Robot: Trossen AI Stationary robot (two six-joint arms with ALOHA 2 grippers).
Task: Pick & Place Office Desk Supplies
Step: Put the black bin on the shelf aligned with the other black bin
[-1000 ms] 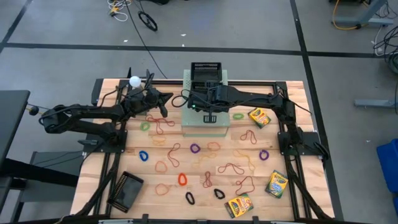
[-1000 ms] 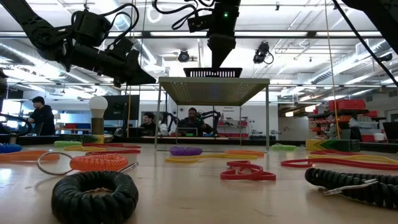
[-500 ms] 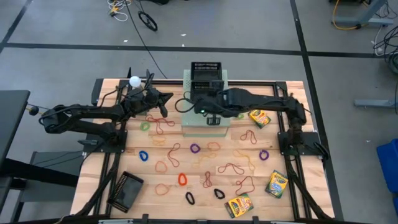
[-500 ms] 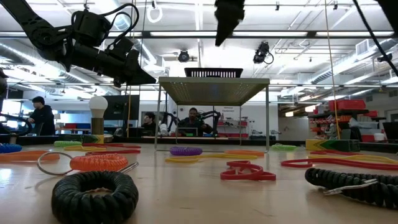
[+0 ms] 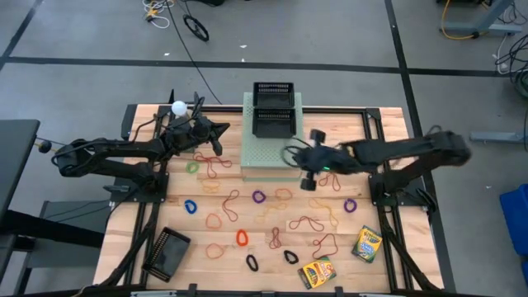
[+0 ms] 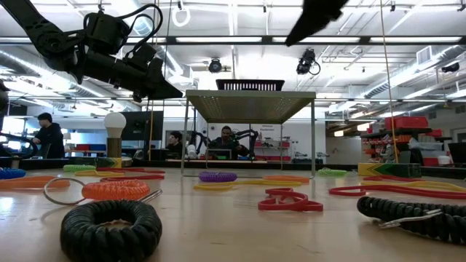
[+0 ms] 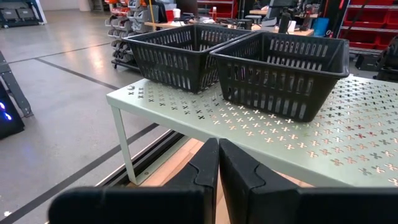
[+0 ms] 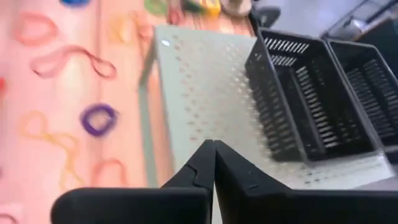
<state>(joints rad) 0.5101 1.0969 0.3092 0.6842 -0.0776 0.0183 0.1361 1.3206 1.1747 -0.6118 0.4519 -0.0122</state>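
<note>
Two black mesh trays (image 5: 273, 91) (image 5: 273, 121) stand side by side on the far part of the pale-green perforated stand (image 5: 271, 161); they also show in the left wrist view (image 7: 180, 53) (image 7: 283, 68). A third tray (image 5: 167, 252) lies on the table's near left. My right gripper (image 5: 290, 155) (image 8: 213, 149) hovers shut above the stand's near right corner, clear of the trays. My left gripper (image 5: 216, 132) (image 7: 218, 149) hangs shut in the air left of the stand. Rubber-band loops (image 5: 258, 197) are scattered over the table. Two crayon boxes (image 5: 367, 243) (image 5: 316, 272) lie near right.
A white light bulb on a stand (image 5: 178, 106) sits at the far left, behind my left arm. Bands lie under and around the stand, such as a purple one (image 8: 97, 118). Black coiled bands (image 6: 109, 229) lie near the table's near edge. People sit in the room beyond.
My right gripper has risen off the nearer black tray and swung away toward the table's right and near edge, tipping as it went. That tray now stands by itself on the perforated stand, beside the other.
</note>
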